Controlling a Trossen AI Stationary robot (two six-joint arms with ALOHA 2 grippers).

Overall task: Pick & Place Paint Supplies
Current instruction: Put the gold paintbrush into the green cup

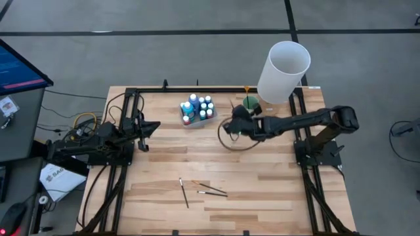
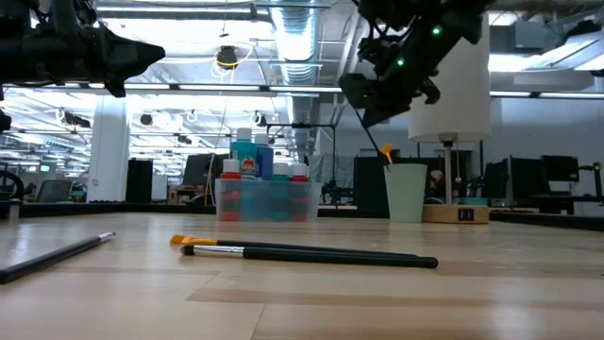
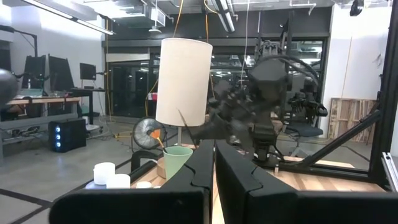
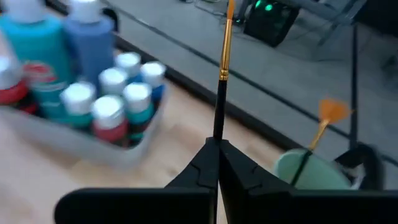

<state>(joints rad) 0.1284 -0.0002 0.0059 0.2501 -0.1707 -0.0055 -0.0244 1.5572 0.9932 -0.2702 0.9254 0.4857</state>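
Observation:
Small paint bottles (image 1: 197,108) with pale caps stand in a clear tray (image 2: 269,200) at the table's far middle. Three thin brushes (image 1: 200,189) lie flat on the wood near the front edge. My right gripper (image 1: 233,123) hangs above the table just right of the tray, shut on a dark-handled brush (image 4: 219,93) with a gold ferrule. A pale green cup (image 4: 311,171) beside it holds an orange-tipped brush (image 4: 328,118). My left gripper (image 3: 214,168) waits shut over the table's left side, touching nothing. My right gripper pinches the brush's dark handle (image 4: 217,132) between its two fingertips (image 4: 205,163). It comes from the table's right, slanting down. The brush sticks out ahead of the fingertips, ferrule end away from them, lifted clear of the table, tray and cup.
A tall white cylinder (image 1: 283,71) stands at the far right corner behind the cup. A dark cable loop (image 1: 231,141) lies under my right arm. Bare wood (image 1: 262,190) stretches between the loose brushes and the right frame rail.

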